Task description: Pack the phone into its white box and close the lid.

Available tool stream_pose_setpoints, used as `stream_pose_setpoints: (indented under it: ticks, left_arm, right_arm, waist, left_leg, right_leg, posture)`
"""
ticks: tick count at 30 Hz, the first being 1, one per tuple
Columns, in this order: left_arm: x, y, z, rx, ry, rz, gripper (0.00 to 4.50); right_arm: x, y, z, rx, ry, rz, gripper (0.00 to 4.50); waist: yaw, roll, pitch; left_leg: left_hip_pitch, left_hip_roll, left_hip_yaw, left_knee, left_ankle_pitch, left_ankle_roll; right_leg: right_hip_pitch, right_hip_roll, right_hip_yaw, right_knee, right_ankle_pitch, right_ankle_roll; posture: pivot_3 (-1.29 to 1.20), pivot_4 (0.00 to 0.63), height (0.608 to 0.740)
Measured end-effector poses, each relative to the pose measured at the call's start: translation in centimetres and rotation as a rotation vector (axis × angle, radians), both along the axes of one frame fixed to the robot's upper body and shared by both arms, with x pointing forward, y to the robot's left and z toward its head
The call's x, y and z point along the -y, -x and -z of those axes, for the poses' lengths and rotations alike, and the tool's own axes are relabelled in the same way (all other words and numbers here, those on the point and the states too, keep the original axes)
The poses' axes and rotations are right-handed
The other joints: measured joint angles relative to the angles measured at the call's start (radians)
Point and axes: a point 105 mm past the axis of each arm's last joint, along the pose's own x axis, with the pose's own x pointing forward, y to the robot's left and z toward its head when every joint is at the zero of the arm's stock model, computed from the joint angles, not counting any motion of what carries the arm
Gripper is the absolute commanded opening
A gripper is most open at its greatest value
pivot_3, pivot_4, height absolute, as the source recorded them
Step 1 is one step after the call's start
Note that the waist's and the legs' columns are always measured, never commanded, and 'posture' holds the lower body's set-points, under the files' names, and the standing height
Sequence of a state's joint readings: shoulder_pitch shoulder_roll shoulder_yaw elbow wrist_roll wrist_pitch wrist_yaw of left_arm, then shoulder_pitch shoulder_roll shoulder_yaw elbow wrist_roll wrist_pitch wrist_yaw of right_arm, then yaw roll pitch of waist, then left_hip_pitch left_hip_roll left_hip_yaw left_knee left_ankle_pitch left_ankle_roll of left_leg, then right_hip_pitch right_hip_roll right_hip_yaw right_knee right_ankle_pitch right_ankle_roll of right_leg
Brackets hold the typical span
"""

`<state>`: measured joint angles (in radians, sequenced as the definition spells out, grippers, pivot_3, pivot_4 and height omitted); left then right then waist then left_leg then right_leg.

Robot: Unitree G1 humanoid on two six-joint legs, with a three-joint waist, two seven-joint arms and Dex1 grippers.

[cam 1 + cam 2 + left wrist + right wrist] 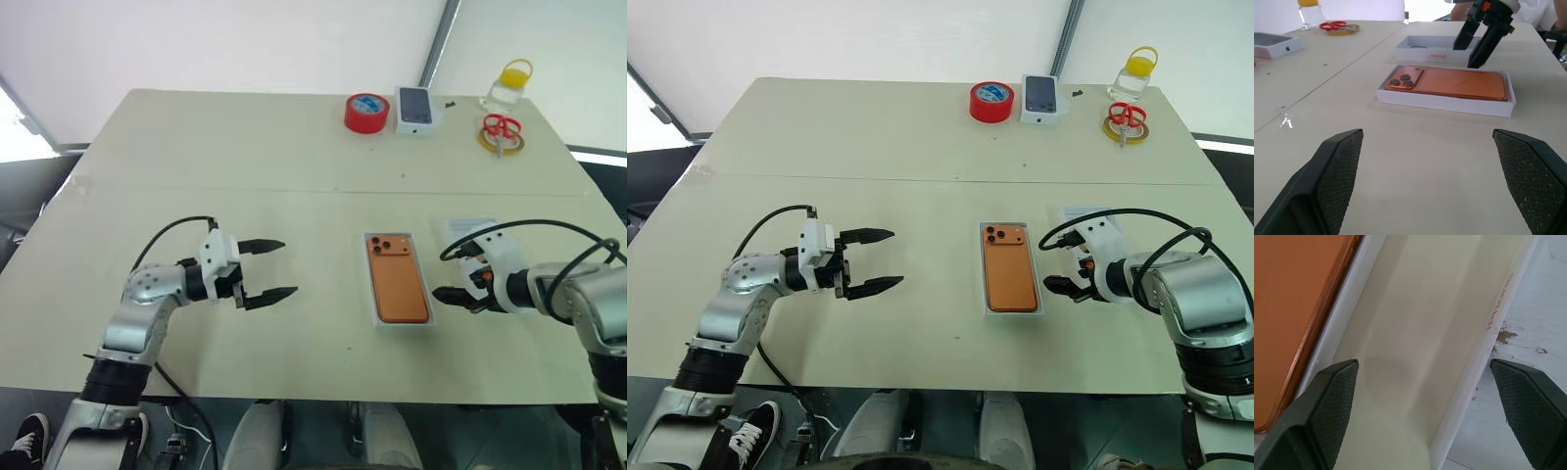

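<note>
Your phone [399, 280] is orange, lenses up, lying in the white box [375, 294] mid-table. Right gripper [454, 284], jaws wide & empty, hangs between box and lid [1415, 43]. Left gripper [266, 269], also wide, sits well apart, opposite side of the box.

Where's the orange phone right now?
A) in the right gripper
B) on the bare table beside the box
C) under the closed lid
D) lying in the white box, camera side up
D: the phone lies flat inside the white box, lenses up, with the lid open on the table beside it and both grippers empty.
</note>
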<state>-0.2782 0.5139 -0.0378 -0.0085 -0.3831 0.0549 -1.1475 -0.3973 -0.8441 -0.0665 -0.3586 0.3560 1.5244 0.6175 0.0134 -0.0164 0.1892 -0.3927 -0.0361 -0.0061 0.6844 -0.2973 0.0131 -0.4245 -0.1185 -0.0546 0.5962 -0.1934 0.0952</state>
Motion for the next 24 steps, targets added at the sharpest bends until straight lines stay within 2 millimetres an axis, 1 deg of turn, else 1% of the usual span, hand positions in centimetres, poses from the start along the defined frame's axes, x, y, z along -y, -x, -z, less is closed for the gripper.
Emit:
stream_pose_setpoints:
  ticks: [2,3,6,7,10,11,12,13,19,22,24]
  left_arm:
    - [0.2,0.2,-0.1,0.008,0.006,-0.003,4.45]
    - [0.2,0.2,-0.2,0.012,0.007,-0.004,4.49]
    - [0.2,0.5,0.1,0.007,0.011,-0.019,4.5]
    - [0.1,0.5,0.2,0.001,0.015,-0.026,4.5]
    - [0.3,0.7,0.3,0.001,0.023,-0.035,4.5]
    - [0.3,0.8,0.2,0.007,0.025,-0.036,4.5]
    - [0.3,0.9,0.2,0.007,0.026,-0.036,4.5]
    - [0.3,1.0,0.3,0.006,0.026,-0.038,4.5]
    - [0.2,1.0,0.5,0.0,0.029,-0.058,4.5]
    - [0.2,1.0,0.4,0.002,0.029,-0.061,4.5]
    - [0.2,0.8,0.4,-0.006,0.032,-0.062,3.96]
  right_arm:
    - [0.3,-0.5,-0.1,-0.003,0.004,0.02,4.5]
    - [0.5,-0.7,-0.2,-0.004,0.004,0.037,4.26]
    - [1.2,-1.2,-0.1,-0.009,0.003,0.075,3.3]
    - [1.3,-1.2,-0.1,-0.006,0.009,0.081,2.69]
    - [2.0,-1.3,0.1,0.001,0.03,0.113,1.26]
    - [2.1,-1.3,0.2,0.003,0.033,0.113,0.71]
    - [2.0,-1.2,0.2,0.002,0.029,0.108,0.3]
    - [1.8,-1.2,0.2,0.002,0.027,0.104,0.14]
    - [1.4,-1.6,0.1,-0.002,0.0,0.125,0.14]
    - [0.9,-2.5,-0.1,0.02,-0.054,0.148,0.14]
    - [0.0,-3.7,-1.0,0.079,-0.141,0.157,0.0]
  waist:
    - [0.0,0.0,0.0]
    - [0.0,0.0,0.0]
    - [-0.001,0.0,0.0]
    - [-0.001,0.0,0.0]
    - [0.0,-0.001,0.0]
    - [0.0,-0.001,-0.001]
    - [0.0,-0.002,-0.001]
    - [0.0,-0.002,-0.002]
    - [-0.002,-0.003,-0.002]
    - [-0.007,-0.003,-0.002]
    - [-0.009,-0.001,-0.001]
  left_leg:
    - [0.0,0.0,0.0,0.0,0.0,0.0]
    - [0.0,0.0,0.0,0.0,0.0,0.0]
    - [0.0,0.0,0.0,0.0,0.0,0.0]
    - [0.0,0.0,0.0,0.0,0.0,0.0]
    - [0.0,0.0,0.0,0.0,0.0,0.0]
    - [0.0,0.0,0.0,0.0,0.0,0.0]
    - [0.001,0.0,0.0,0.0,0.0,0.0]
    - [0.001,0.0,0.0,0.0,0.0,0.0]
    - [0.001,0.0,0.0,0.001,0.0,0.0]
    - [0.001,0.001,0.0,0.0,0.0,0.0]
    - [0.0,0.001,0.0,0.0,0.0,0.0]
  right_leg:
    - [0.0,0.0,0.0,0.0,0.0,0.0]
    - [0.0,0.0,0.0,0.0,0.0,0.0]
    - [0.0,0.0,0.0,0.0,0.0,0.0]
    - [0.0,0.0,0.0,0.0,0.0,0.0]
    - [0.0,0.0,0.0,0.0,0.0,0.0]
    - [0.0,0.0,0.0,0.0,0.0,0.0]
    - [0.001,0.0,0.0,0.0,0.0,0.0]
    - [0.001,0.0,0.0,0.0,0.0,0.0]
    - [0.001,0.0,0.0,0.0,-0.001,-0.003]
    - [0.0,0.001,0.0,0.0,0.0,-0.001]
    - [-0.001,0.001,0.0,0.001,0.0,0.0]
  posture:
    - [0.0,0.15,0.74]
    - [0.0,0.15,0.74]
    - [0.0,0.15,0.74]
    - [0.0,0.15,0.74]
    - [0.0,0.15,0.74]
    - [0.0,0.15,0.74]
    - [0.0,0.15,0.74]
    - [0.0,0.15,0.74]
    - [0.0,0.15,0.74]
    - [0.0,0.15,0.74]
    - [0.0,0.15,0.74]
